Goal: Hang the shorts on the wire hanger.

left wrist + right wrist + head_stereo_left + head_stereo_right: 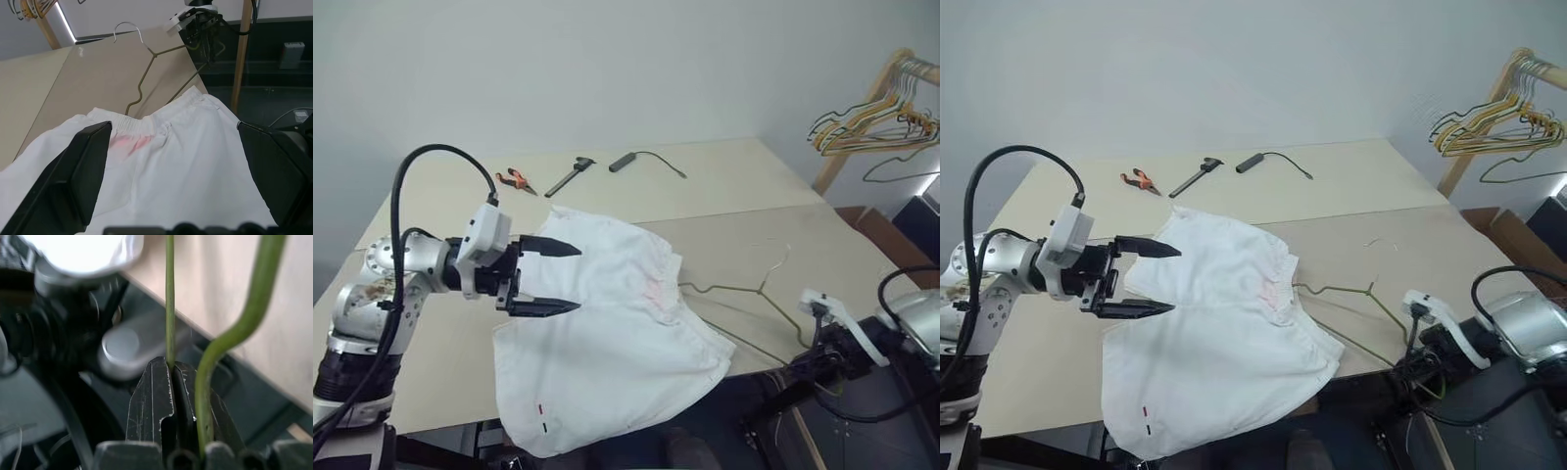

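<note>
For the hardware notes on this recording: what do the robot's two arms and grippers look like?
The left arm is built of silver-grey metal joints with a thick black cable looping over it. Its wrist carries a white boxy housing, and the left gripper has two black, pointed, wedge-shaped fingers. The right arm ends in a rounded silver joint with black cables and a white bracket; the right gripper has black, scratched fingers.

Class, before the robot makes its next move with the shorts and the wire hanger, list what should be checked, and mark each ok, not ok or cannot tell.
1. Right gripper shut on the wire hanger: ok.
2. Left gripper open, holding nothing: ok.
3. Shorts lie on the table, one leg hanging over the near edge: ok.
4. Shorts hung on hanger: not ok, its one end lies under the waistband.
5. Pliers and other tools lie away from the shorts: ok.
6. Grip firmness on the wire: cannot tell.
</note>
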You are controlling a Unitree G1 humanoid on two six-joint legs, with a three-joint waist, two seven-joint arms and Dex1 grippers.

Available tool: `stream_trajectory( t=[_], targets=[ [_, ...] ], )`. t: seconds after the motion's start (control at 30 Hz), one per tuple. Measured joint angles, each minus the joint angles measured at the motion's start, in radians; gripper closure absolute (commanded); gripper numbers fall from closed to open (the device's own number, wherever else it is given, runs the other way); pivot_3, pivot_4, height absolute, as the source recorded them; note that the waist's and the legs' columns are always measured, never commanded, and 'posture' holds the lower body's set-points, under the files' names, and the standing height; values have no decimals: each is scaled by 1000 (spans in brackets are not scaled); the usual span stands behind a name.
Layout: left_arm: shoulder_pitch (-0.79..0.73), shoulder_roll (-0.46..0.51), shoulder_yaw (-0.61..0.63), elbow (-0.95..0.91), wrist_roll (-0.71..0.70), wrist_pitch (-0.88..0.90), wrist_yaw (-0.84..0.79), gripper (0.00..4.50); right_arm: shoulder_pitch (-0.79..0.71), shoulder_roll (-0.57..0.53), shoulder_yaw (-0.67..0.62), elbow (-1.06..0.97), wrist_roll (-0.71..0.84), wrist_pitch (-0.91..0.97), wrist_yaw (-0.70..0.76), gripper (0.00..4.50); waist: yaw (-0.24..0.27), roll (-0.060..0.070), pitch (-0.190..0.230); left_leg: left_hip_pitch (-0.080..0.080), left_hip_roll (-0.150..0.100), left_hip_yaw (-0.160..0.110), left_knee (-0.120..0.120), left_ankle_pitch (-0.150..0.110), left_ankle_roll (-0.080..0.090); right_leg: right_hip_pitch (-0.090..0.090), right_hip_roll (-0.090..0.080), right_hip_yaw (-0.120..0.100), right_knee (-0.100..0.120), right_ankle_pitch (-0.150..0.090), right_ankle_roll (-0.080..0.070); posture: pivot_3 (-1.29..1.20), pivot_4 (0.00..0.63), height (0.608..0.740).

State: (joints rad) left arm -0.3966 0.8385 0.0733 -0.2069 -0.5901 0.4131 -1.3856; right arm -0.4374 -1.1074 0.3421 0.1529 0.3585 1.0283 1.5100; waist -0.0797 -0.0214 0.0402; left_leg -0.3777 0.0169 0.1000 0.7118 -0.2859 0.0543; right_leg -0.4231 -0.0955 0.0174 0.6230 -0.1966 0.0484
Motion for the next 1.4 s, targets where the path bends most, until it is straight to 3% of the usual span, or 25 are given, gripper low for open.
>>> stream_trajectory(
  t=[0.23, 0.53, 0.73, 0.93, 1.03, 1.17, 1.4],
  targets=[
    [6, 1, -2, -3, 1, -21, 0, 43, -238, 186, 17, 280, -54, 58, -101, 4500, 12, 0, 0, -2, 0, -2, 0, 0, 0, -1, 1, 0, 0, 0, -1, -34, 0, 740],
    [26, 7, 5, -18, 2, -28, 6, 43, -347, 271, 110, 417, -99, 43, -22, 4500, 17, 0, 0, -5, 0, -2, 0, -1, 1, -1, 1, -2, -3, 0, 0, -4, 0, 740],
    [42, 14, 11, -26, 2, -35, 18, 43, -448, 377, 80, 661, -141, 9, -77, 4500, 14, 0, 0, -4, -1, -3, 0, 0, 0, -1, 1, -2, -2, 0, 0, 6, 0, 740],
    [52, 19, 15, -31, 2, -35, 23, 43, -462, 393, 63, 675, -144, -28, -52, 4500, 19, 1, 0, -6, -1, -4, 0, 0, 0, -2, 1, -3, -2, 0, 0, 2, 0, 740],
    [47, 20, 14, -27, 4, -39, 23, 43, -446, 374, 6, 610, -144, -69, -87, 4500, 22, 1, 0, -6, -1, -4, 0, 0, 0, -2, 1, -3, -1, 0, 0, -23, 0, 740],
    [-8, 20, 5, 31, 39, -68, 23, 43, -342, 304, -88, 311, -168, -224, -217, 4500, 29, 2, 1, -6, -1, -4, 0, 0, 0, -3, 1, -4, -1, 0, 0, -61, 0, 740],
    [-329, -5, -47, 366, 188, -244, 20, 43, -263, 217, -91, -134, -299, -410, -354, 4500, 23, 2, 1, -7, -1, -2, 0, 0, -1, -2, 1, -4, -2, 0, 0, -120, 0, 740]
  ],
)
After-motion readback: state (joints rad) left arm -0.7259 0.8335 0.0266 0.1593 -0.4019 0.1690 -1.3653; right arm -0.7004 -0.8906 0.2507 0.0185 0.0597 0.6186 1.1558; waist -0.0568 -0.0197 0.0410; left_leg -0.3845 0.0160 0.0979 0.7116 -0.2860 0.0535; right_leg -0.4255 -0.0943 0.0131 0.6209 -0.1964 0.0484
